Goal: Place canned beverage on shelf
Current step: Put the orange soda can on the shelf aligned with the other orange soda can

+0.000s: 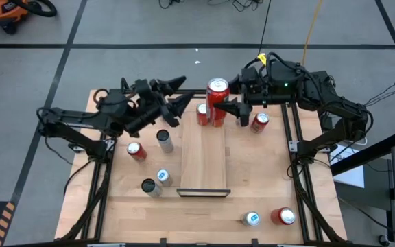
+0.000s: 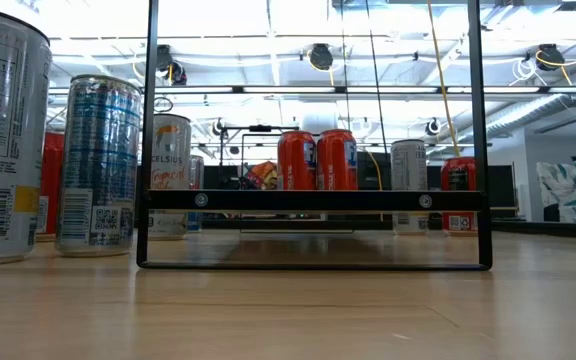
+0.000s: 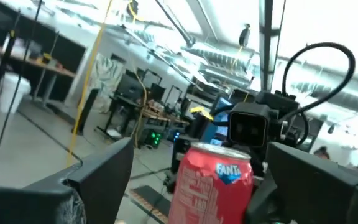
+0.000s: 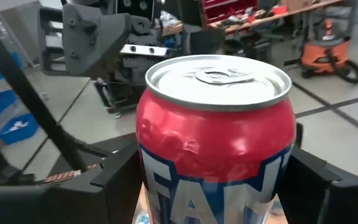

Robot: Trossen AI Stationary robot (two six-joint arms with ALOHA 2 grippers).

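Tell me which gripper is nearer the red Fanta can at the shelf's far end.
Right. The right gripper is around the red Fanta can, holding it at the shelf's far end. The left gripper is open just beside the can, not touching.

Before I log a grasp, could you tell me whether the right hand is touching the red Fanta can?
Touching: in the right wrist view the right hand's fingers press both sides of the red Fanta can.

Red Fanta can (image 4: pixel 215 146) — blue-and-white lettering, silver lid; light-wood shelf (image 1: pixel 204 161); dark right end effector (image 1: pixel 233 108).
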